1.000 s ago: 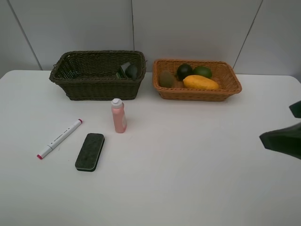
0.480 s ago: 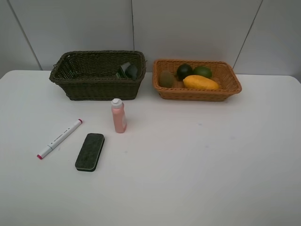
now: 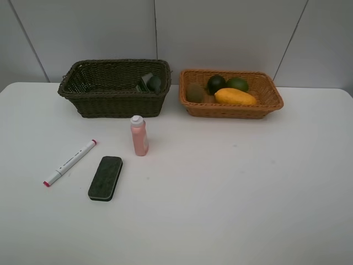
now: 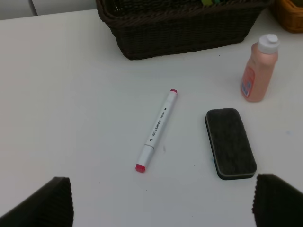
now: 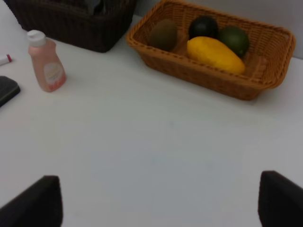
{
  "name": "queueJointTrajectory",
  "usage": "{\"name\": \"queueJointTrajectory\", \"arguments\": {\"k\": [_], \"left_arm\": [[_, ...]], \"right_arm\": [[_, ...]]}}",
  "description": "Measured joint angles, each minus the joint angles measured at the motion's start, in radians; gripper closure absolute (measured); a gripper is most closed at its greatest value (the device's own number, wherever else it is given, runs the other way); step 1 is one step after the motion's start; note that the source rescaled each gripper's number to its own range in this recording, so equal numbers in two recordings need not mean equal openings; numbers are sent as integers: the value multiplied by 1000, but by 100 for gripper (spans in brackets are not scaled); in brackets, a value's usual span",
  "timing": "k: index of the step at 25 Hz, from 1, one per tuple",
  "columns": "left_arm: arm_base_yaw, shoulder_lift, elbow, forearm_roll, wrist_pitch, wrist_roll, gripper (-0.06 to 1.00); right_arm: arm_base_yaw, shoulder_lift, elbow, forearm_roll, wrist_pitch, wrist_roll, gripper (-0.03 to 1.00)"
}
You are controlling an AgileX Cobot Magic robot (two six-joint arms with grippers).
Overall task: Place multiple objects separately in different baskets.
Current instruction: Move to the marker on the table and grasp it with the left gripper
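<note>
The dark olive basket [image 3: 118, 105] holds a dark green bottle [image 3: 150, 83]. Inside the orange basket [image 3: 231, 110] lie a kiwi [image 3: 194, 92], a mangosteen [image 3: 215, 83], a lime [image 3: 237, 84] and a yellow mango [image 3: 235, 96]. On the table stand a pink bottle [image 3: 139, 136], upright, with a white marker [image 3: 70, 163] and a black eraser [image 3: 105, 178] lying to its left. Neither arm shows in the exterior view. My left gripper [image 4: 163, 208] is open above the table, short of the marker [image 4: 157, 128] and eraser [image 4: 230, 143]. The right gripper [image 5: 156, 205] is open over bare table, short of the orange basket [image 5: 208, 71].
The white table [image 3: 237, 187] ends at a grey panelled wall just behind both baskets. The two baskets stand side by side with a narrow gap between them. The pink bottle [image 5: 46, 68] is in front of the right part of the dark olive basket.
The right gripper, seen at the right edge of the exterior view a second ago, has drawn back out of that view. The objects have not moved.
</note>
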Motion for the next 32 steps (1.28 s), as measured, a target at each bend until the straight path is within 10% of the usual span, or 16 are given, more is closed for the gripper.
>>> {"name": "queueJointTrajectory", "arguments": {"k": [18,32], "left_arm": [[0,0,0,0,0,0,-6],[0,0,0,0,0,0,-6]], "right_arm": [[-332,-18,1,-7,1,5,-3],[-377,-18,1,-7,2,7,-3]]}}
